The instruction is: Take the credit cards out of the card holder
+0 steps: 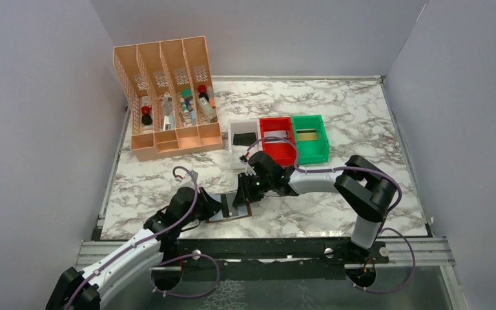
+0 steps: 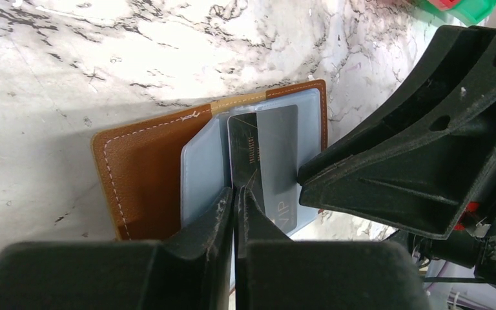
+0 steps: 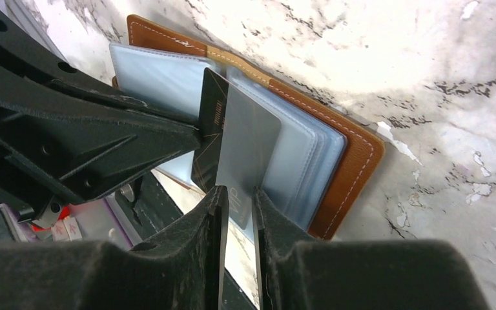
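At the desk's (image 1: 361, 116) far left, I am seeing a peach file rack (image 1: 168, 97) standing upright. Nearer, the left jaws are pressing together, their tips lying at the edge of a clear sleeve (image 2: 200, 174); whether they are pinching it I cannot tell. The card holder (image 2: 142, 174) is lying open on the desk between both arms, brown cover down. The right jaws are closing on a grey card (image 3: 248, 139) that is standing partly out of the holder, with a dark card (image 3: 208, 123) just beside it. Beyond, a white bin (image 1: 234, 152), a red bin (image 1: 284, 155) and a green bin (image 1: 313, 154) are sitting in a row.
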Tool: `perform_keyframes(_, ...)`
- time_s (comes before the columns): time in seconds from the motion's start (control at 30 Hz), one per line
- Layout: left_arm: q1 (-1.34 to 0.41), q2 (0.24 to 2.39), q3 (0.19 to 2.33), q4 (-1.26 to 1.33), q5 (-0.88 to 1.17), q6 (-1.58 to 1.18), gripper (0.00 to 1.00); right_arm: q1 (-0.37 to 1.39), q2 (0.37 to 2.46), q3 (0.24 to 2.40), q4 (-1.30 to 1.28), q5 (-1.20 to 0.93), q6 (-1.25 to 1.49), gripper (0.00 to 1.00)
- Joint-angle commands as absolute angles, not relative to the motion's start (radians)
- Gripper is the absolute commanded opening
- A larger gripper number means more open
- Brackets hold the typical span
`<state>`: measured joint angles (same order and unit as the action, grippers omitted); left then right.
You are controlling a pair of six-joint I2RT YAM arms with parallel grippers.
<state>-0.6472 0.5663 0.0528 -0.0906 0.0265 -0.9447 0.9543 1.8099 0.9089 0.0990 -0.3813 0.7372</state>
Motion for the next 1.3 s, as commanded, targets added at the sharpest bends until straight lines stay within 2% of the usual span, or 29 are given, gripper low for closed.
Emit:
perform_keyframes(0.0, -0.643, 0.541, 0.011, -0.02, 0.075, -0.974, 0.1, 0.963, 1.847, 0.854, 0.025, -0.298, 0.755, 0.25)
perform_keyframes(0.2, -0.643, 0.473, -0.078, 0.06, 0.106, -1.059, 0.39, 0.963, 1.871, 0.823, 0.055, -0.297, 0.807, 0.2)
perform_keyframes(0.5, -0.643, 0.4, -0.104, 0.0, 0.118, -1.094, 0.4, 0.963, 1.866, 0.808, 0.054, -0.265, 0.852, 0.18)
perform_keyframes(0.77, -0.643, 0.404, -0.097, 0.021, 0.139, -1.074, 0.32, 0.963, 1.857, 0.786, 0.085, -0.275, 0.873, 0.17)
perform_keyframes(0.87, -0.643, 0.442, -0.086, 0.023, 0.137, -1.051, 0.27, 0.963, 1.85, 0.784, 0.086, -0.272, 0.869, 0.17)
perform_keyframes(1.0, -0.643, 0.524, -0.04, 0.006, 0.128, -1.009, 0.25, 0.963, 1.853, 0.79, 0.085, -0.28, 0.863, 0.17)
perform_keyframes(1.07, -0.643, 0.579, -0.009, 0.001, 0.12, -0.983, 0.19, 0.963, 1.852, 0.794, 0.08, -0.28, 0.859, 0.17)
perform_keyframes(1.17, -0.642, 0.669, 0.03, 0.003, 0.111, -0.944, 0.15, 0.963, 1.849, 0.801, 0.064, -0.267, 0.855, 0.17)
perform_keyframes(1.23, -0.643, 0.725, 0.054, 0.007, 0.11, -0.925, 0.03, 0.963, 1.845, 0.805, 0.054, -0.26, 0.852, 0.17)
perform_keyframes(1.27, -0.641, 0.742, 0.067, 0.002, 0.105, -0.918, 0.0, 0.963, 1.843, 0.805, 0.049, -0.252, 0.852, 0.17)
